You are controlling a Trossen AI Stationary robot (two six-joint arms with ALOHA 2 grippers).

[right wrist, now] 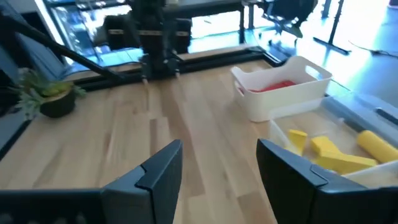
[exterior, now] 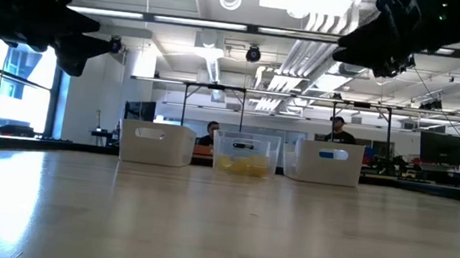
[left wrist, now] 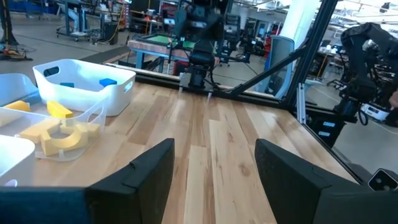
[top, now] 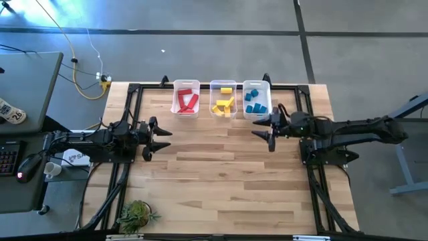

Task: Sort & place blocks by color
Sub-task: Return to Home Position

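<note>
Red blocks point(top: 186, 102) sitting in left bin point(top: 186, 82), yellow blocks point(top: 224, 104) in middle clear bin point(top: 223, 82), blue blocks point(top: 256, 107) in right bin point(top: 257, 82). Left gripper point(top: 158, 138) hovering over the table point(top: 221, 174), left side, fingers spread, gripping nothing. Right gripper point(top: 261, 128) hovering just beside right bin, fingers spread, empty.

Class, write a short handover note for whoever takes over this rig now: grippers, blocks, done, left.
Left gripper: open, empty, over the table, left side.
Right gripper: open, empty, by the right bin.
Red blocks, yellow blocks, blue blocks: each colour in its own bin at the far edge.
Done: sorting; no loose blocks show.
Left: park both arms.
</note>
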